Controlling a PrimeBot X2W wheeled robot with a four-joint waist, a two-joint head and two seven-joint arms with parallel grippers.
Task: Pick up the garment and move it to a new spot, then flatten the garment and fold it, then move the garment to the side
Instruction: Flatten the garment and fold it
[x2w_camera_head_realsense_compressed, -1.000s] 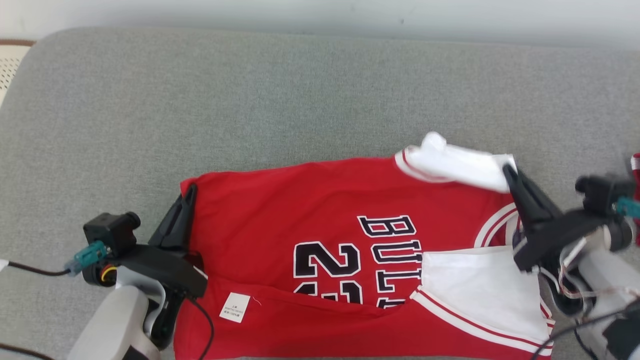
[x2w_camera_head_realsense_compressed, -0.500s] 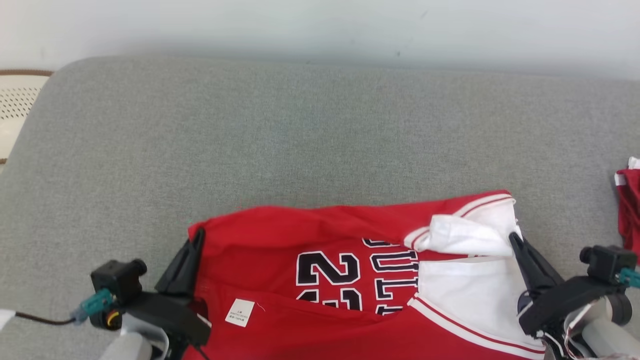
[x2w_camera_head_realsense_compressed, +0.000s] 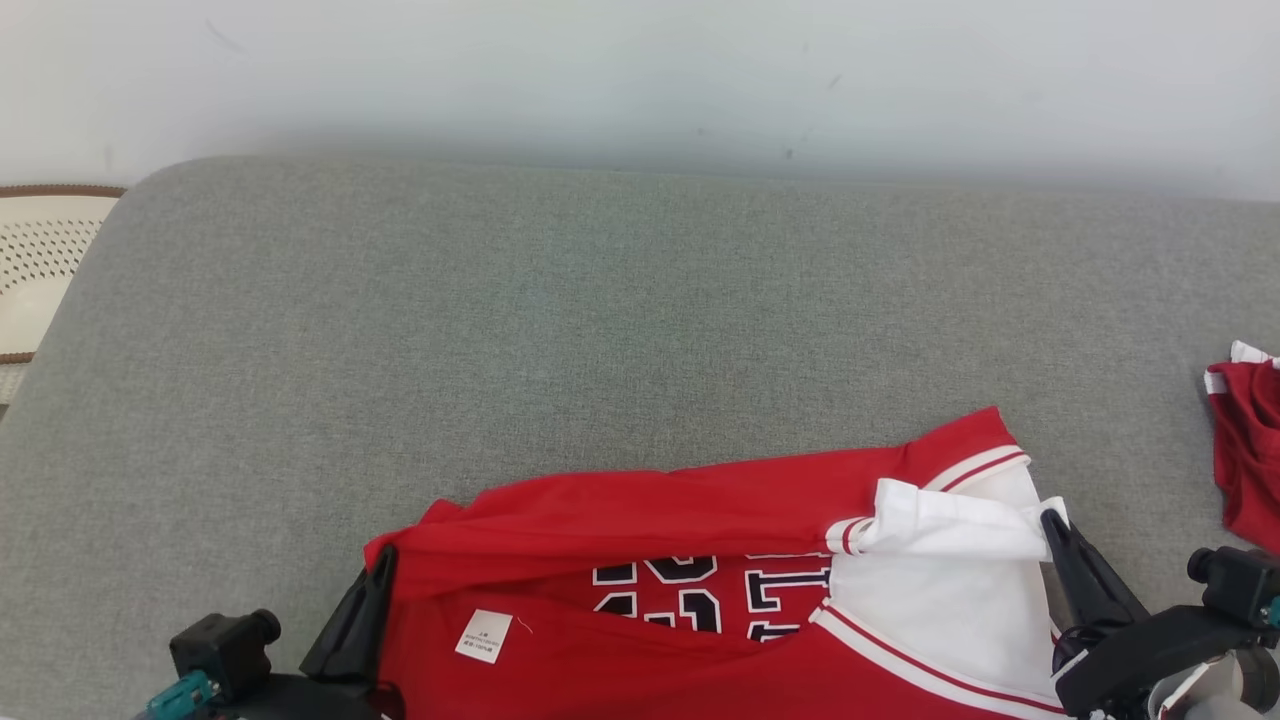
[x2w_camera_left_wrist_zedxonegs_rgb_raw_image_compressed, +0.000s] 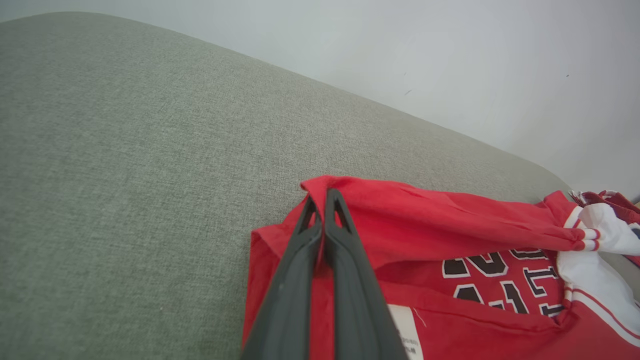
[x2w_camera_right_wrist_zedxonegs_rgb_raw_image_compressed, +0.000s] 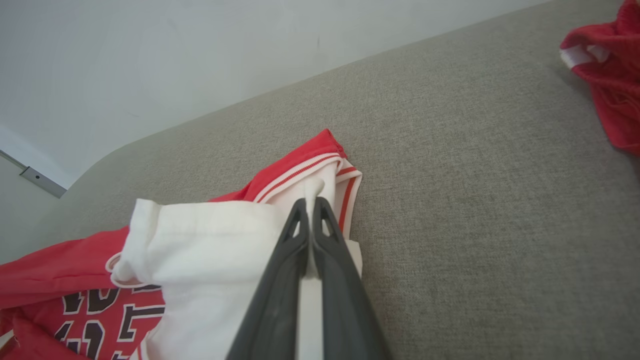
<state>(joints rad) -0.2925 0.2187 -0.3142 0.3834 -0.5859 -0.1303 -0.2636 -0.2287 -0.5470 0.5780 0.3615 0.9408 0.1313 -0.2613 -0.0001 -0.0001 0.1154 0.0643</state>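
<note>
Clamped left tool (x2w_camera_head_realsense_compressed: 384, 557) on the jersey's (x2w_camera_head_realsense_compressed: 640, 520) red corner, right tool (x2w_camera_head_realsense_compressed: 1050, 516) on its white edge. Lay stretched between both, long axis left to right, along the sofa's (x2w_camera_head_realsense_compressed: 500, 350) near side; seemingly lifted a little at the far fold.

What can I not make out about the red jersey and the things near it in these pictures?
The jersey: in the head view a folded-over red edge covers the top of its print, and the picture's bottom edge cuts off its lower part.
The white label: in the head view its text is too small to read.
The second red garment: in the head view the right edge cuts it off, so its kind is unclear.
</note>
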